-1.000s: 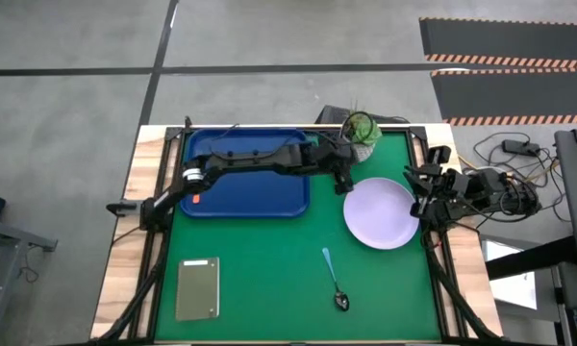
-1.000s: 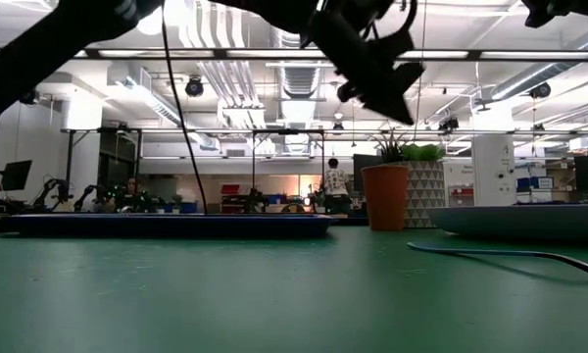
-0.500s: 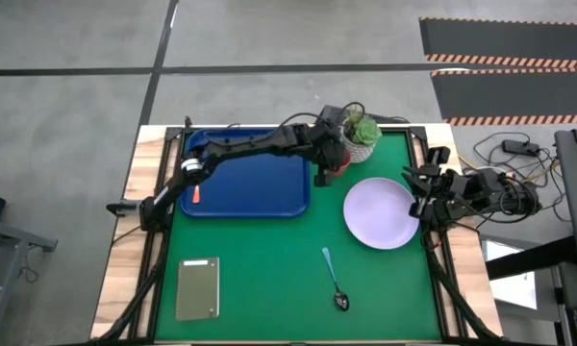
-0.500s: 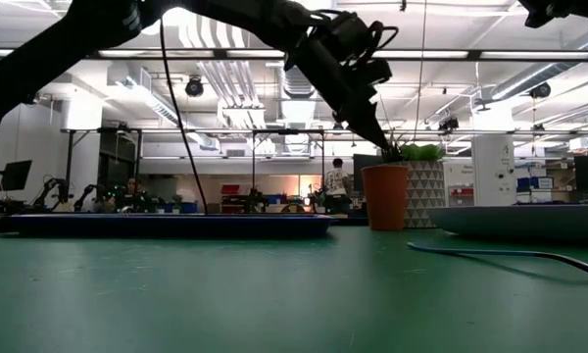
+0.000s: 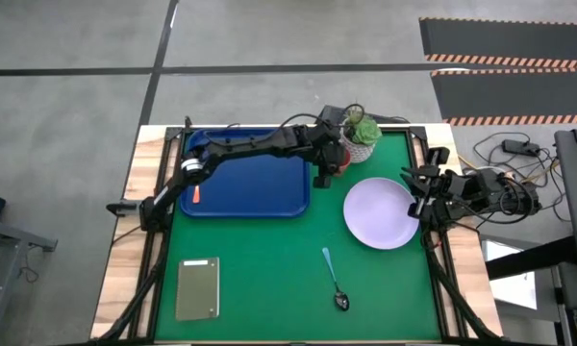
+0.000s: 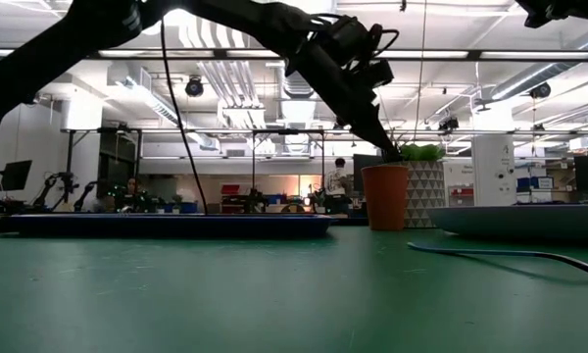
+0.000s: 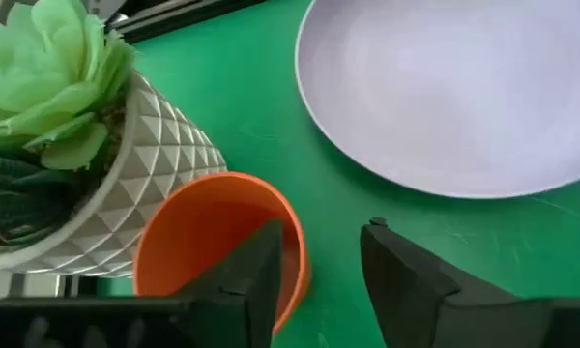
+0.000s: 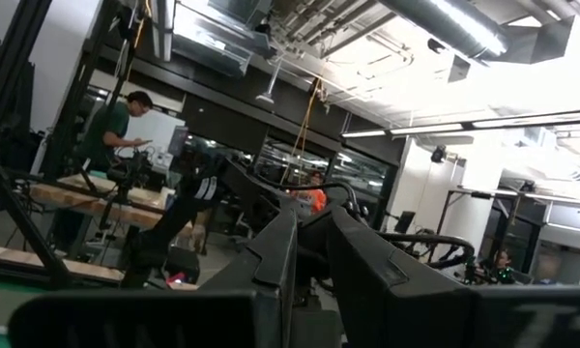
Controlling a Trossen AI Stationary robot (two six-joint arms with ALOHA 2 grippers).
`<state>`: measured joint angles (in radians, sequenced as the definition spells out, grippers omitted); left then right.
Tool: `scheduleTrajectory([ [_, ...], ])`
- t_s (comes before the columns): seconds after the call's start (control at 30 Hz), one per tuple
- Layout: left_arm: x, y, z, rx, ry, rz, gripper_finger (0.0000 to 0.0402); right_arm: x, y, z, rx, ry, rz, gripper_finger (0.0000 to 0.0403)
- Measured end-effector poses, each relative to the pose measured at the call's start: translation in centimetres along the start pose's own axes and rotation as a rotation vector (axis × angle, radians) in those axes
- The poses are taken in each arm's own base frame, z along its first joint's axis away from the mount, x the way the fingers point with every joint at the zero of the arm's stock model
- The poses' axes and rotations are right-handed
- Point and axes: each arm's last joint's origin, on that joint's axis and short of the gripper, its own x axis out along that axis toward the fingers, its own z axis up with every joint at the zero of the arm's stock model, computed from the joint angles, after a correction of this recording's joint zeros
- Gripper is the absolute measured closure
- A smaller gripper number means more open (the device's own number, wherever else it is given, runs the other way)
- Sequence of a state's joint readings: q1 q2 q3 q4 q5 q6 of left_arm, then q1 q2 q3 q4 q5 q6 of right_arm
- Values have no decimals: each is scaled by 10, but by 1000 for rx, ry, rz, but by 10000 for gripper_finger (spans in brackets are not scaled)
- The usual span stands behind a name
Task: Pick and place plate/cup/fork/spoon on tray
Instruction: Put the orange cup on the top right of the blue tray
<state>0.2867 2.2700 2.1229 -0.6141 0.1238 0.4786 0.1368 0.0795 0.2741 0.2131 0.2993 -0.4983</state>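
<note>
My left gripper [image 7: 319,266] has its fingers [image 7: 256,266] apart, one inside the cup's [image 7: 217,237] rim, the other outside — straddling the wall for a rim pinch, not yet closed. The cup stands on the mat touching the plant pot [image 7: 106,184], off the tray [image 5: 245,178], so I come in from its free side. Plate [image 5: 380,213] just beside, spoon [image 5: 334,279] nearer the front (both untouched); fork [image 5: 196,193] lies on the tray. Right gripper [image 5: 415,195] waits by the plate's edge, fingers nearly together, holding nothing.

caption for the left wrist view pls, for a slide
Left tool open at the orange cup's rim, beside white plant pot and lavender plate.
</note>
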Motion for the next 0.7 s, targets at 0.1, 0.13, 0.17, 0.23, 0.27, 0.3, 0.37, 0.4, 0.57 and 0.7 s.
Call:
scheduleTrajectory([
  [0.1, 0, 1, 2, 11, -26, 15, 270, 0, 0, 0, 1, 0, 0, 351],
  [0.13, 0, 2, 3, 13, -32, 18, 270, 0, 0, 0, 0, 0, 0, 351],
  [0.17, 0, 2, 3, 13, -33, 19, 270, 0, 0, 0, 0, 0, 0, 351],
  [0.23, 1, 1, 2, 12, -30, 17, 270, 0, 0, 0, 0, 0, 0, 351],
  [0.27, 2, 1, 1, 12, -26, 15, 269, 0, 0, 0, 0, 0, 0, 351],
  [0.3, 3, 0, 0, 11, -24, 14, 269, 0, 0, 0, 0, 0, 0, 351],
  [0.37, 7, -1, -4, 10, -24, 13, 269, 0, 0, 0, 1, 0, 0, 351],
  [0.4, 9, -2, -7, 9, -15, 9, 269, 0, 0, 0, 0, 0, 0, 351],
  [0.57, 19, -7, -18, 6, 1, 0, 269, 0, 0, 0, 0, 0, 0, 351],
  [0.7, 25, -9, -24, 4, 9, -3, 269, 0, 0, 0, 0, 0, 0, 351],
])
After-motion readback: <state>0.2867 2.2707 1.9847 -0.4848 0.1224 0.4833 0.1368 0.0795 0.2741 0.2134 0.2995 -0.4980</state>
